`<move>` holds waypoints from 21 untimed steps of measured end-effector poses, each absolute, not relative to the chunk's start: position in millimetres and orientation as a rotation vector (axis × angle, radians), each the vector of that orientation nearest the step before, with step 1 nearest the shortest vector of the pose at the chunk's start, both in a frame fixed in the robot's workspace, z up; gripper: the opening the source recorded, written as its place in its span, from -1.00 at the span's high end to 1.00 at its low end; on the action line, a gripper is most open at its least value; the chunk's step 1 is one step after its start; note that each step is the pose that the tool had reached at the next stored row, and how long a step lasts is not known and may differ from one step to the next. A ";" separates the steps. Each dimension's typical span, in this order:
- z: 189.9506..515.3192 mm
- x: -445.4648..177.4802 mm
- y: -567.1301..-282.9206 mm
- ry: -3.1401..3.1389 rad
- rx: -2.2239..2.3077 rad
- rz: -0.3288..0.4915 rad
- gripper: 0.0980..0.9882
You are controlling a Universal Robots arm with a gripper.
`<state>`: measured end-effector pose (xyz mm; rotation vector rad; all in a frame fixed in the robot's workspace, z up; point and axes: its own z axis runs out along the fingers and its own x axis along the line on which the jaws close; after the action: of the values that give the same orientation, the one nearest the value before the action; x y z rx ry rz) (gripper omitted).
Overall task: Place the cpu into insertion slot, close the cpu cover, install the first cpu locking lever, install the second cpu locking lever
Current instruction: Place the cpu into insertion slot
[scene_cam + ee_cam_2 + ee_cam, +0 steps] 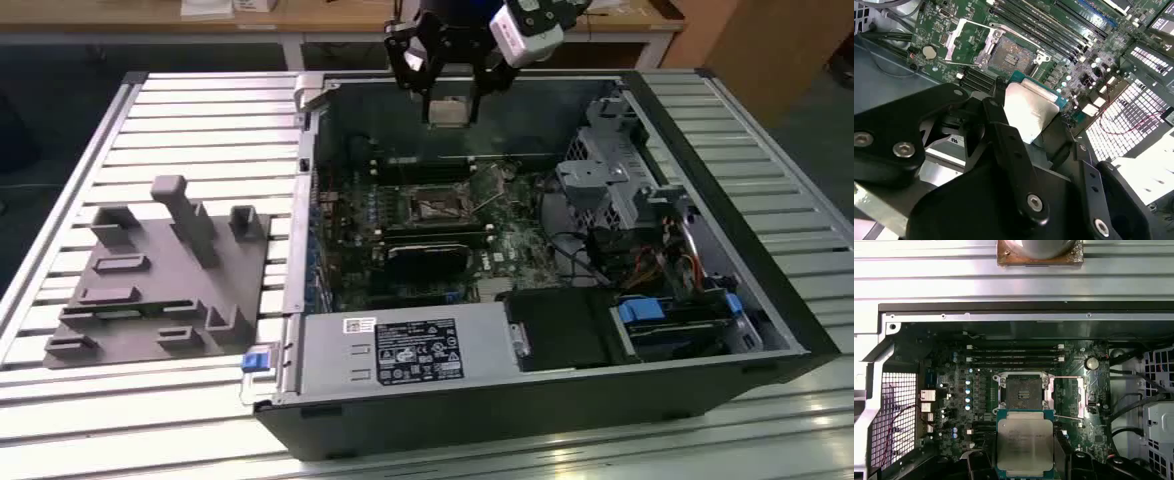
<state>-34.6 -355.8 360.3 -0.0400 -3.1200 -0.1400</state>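
Subject: the cpu (449,110), a flat square chip with a dull silver top. It is clenched between the black jaws at two opposite edges, top face showing in both wrist views (1031,112) (1025,442). It hangs in the air above the open computer case (534,410), over the far part of the interior in the exterior view, clear of the motherboard (949,390).

The insertion slot (1024,390) is bare, its dark square contact field exposed inside a thin metal rim. In the exterior view it sits near the middle of the board (438,207), nearer the camera than the chip. The chip is not seated.

The cpu cover (1083,400) is swung open and lies to one side of the slot, hinged along the slot's edge. A thin metal lever (1070,416) runs slantwise just beside it.

Surroundings: long black memory slots (1014,352) lie on the far side of the slot from the chip, and a round coin battery (1091,362) sits near the cover. A labelled power supply (400,350) occupies the near edge of the case, with a metal drive cage (621,170) at the exterior view's right. The case rests on a slatted aluminium table (200,120). A grey moulded fixture (160,265) stands on the table at the exterior view's left, close beside the case.
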 end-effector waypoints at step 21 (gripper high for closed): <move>347.2 -34.6 -355.8 -3.120 -0.040 -0.140 0.00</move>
<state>-34.6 -355.8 347.2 -0.0400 -3.1200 -0.1395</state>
